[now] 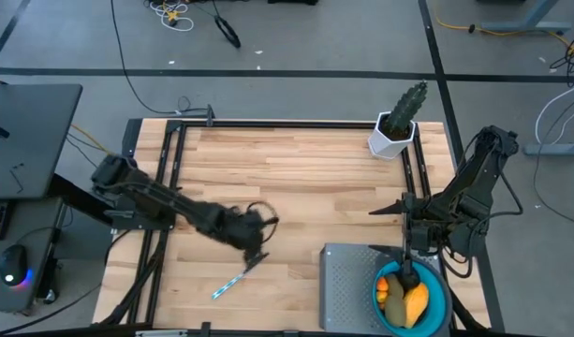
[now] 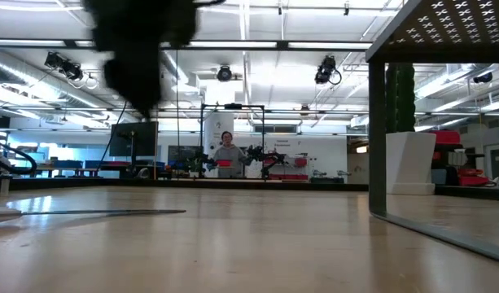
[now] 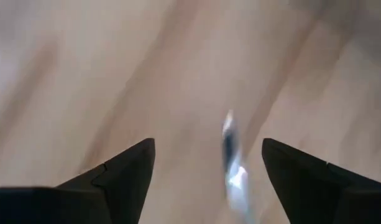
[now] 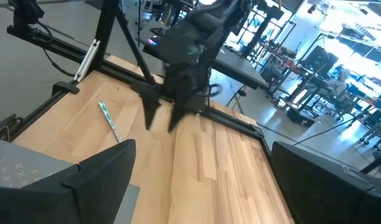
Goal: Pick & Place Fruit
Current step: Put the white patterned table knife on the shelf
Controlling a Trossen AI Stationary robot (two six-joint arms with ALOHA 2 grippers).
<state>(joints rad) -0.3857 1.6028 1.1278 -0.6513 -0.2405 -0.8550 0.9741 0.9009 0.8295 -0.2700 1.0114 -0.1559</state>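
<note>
Blue bowl (image 1: 443, 301) holds fruit (image 1: 405, 298); left gripper (image 1: 254, 245), open, above stick (image 1: 229, 283); right gripper (image 1: 407, 251) open, empty. Likely unfinished.

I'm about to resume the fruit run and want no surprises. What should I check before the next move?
1. Left gripper open, holding nothing: ok.
2. Right gripper open, holding nothing: ok.
3. Fruit pieces in the blue bowl: ok.
4. Left gripper aimed at fruit: not ok; it hovers by the thin white-and-blue stick.
5. Green cactus in white pot upright, away from both arms: ok.
6. All fruit counted: cannot tell.
</note>
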